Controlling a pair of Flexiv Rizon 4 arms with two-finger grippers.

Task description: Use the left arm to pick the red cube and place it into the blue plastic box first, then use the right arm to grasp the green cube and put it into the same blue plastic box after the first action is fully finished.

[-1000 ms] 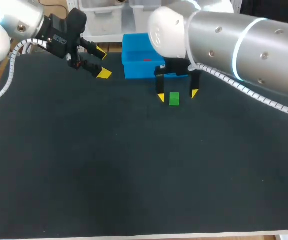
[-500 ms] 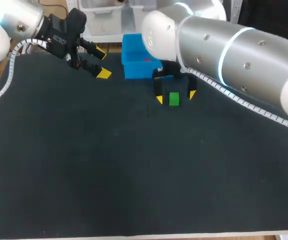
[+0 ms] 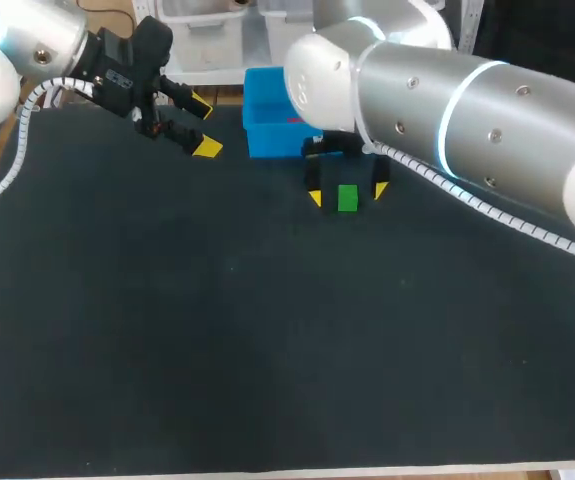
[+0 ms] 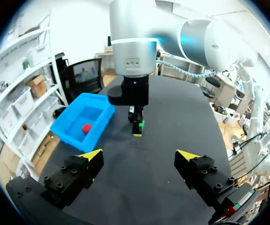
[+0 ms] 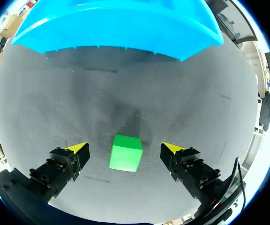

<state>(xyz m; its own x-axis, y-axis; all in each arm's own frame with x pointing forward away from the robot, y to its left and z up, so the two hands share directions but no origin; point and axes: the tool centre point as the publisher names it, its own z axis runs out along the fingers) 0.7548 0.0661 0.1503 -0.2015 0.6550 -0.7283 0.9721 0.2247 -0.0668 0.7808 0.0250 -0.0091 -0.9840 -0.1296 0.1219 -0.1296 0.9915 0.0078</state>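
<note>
The green cube (image 3: 347, 198) rests on the black table just in front of the blue plastic box (image 3: 267, 128). My right gripper (image 3: 346, 194) hangs over it, open, one yellow tip on each side of the cube (image 5: 126, 153) and neither touching it. The red cube (image 4: 86, 128) lies inside the blue box (image 4: 69, 129); in the head view it shows as a red spot (image 3: 294, 120). My left gripper (image 3: 205, 125) is open and empty, raised to the left of the box. Its wrist view shows the right gripper (image 4: 136, 126) around the green cube (image 4: 140, 124).
The black table mat (image 3: 267, 340) stretches wide and bare toward the near edge. The right arm's large silver forearm (image 3: 467, 110) spans the back right above the table. White bins stand behind the blue box.
My right gripper has lowered and shifted slightly left around the green cube. The left arm has stayed where it was.
</note>
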